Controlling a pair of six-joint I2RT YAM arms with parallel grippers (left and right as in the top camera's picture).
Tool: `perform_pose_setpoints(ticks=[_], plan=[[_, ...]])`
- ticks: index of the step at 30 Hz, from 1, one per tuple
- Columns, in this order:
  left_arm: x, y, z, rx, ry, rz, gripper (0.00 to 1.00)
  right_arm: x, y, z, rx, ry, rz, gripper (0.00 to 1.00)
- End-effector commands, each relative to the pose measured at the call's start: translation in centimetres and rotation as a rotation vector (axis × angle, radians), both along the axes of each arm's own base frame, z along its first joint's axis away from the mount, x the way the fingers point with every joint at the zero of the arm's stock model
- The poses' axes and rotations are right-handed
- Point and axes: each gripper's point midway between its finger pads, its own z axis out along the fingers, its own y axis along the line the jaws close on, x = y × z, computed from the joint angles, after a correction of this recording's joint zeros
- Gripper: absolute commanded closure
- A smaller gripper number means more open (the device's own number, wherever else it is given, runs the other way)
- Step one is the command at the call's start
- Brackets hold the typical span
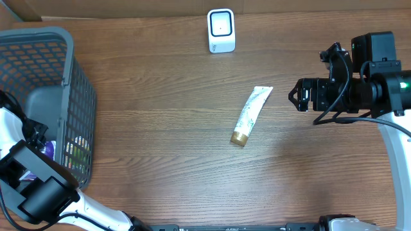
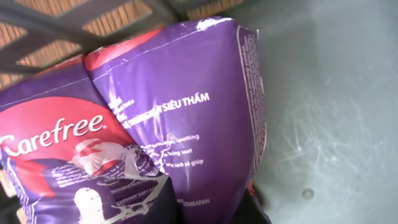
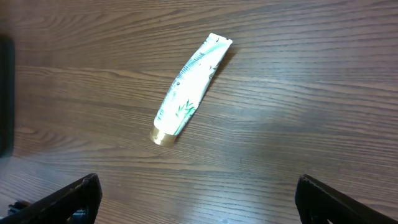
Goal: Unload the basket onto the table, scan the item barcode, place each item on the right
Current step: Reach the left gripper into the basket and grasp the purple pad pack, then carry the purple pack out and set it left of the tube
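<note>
Standing at the table point(image 1: 160, 167), one counts the following:

1. Left gripper point(image 2: 199, 208): down inside the basket point(image 1: 38, 45) at the table's left end. Fingers clenched, almost no gap, pinching the film of the pack point(image 2: 180, 93). The wrapper puckers and wrinkles where the dark fingers meet it.

2. Pack: soft, purple and pink, "Carefree" in white script. It rests on the basket's grey floor with one end against the mesh wall, and wood shows through the mesh. From overhead only a sliver of purple shows beside the left arm.

3. Right gripper point(image 1: 295, 96): over the wood at the table's right side, pointing toward the middle. Fingers point(image 3: 68, 199) spread as wide as they go, grasping nothing and touching nothing.

4. Tube point(image 1: 252, 115): white with green print and a gold cap. It lies flat on the wood near the middle, aslant, with the cap toward the near edge and the crimped end toward the far right. It is near the right gripper but apart from it. In the right wrist view it lies ahead of the open fingers, between their lines.

5. Scanner point(image 1: 221, 30): small, white, with a pale window, at the far edge near the centre. It is apart from the tube and well apart from the basket.

6. Basket: grey mesh, at the far left. Coloured goods show dimly through its side wall
</note>
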Motion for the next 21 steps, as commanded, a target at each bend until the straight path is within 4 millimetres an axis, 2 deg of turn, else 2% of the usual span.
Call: perform_pose_setpoints(ticks=[1, 3, 7, 13, 17, 21], plan=[[1.9, -1.1, -0.3, -0.107, -0.070, -0.017, 0.96, 0.2, 0.1, 0.8, -0.005, -0.031, 0.009, 0.00], [2.7, -0.9, 1.6, -0.115, -0.103, -0.026, 0.96, 0.2, 0.1, 0.8, -0.007, -0.031, 0.009, 0.00], [4.9, -0.5, 6.9, -0.111, -0.185, -0.106, 0.96, 0.2, 0.1, 0.8, -0.007, -0.031, 0.009, 0.00], [7.0, -1.0, 16.2, -0.024, -0.300, -0.203, 0.96, 0.4, 0.1, 0.9, -0.006, -0.038, 0.008, 0.00], [8.6, -3.3, 22.1, 0.031, -0.412, -0.328, 0.96, 0.5, 0.1, 0.9, -0.006, -0.042, 0.008, 0.00], [10.3, -7.5, 28.7, 0.118, -0.543, -0.528, 0.96, 0.5, 0.1, 0.9, -0.006, -0.042, 0.008, 0.00]])
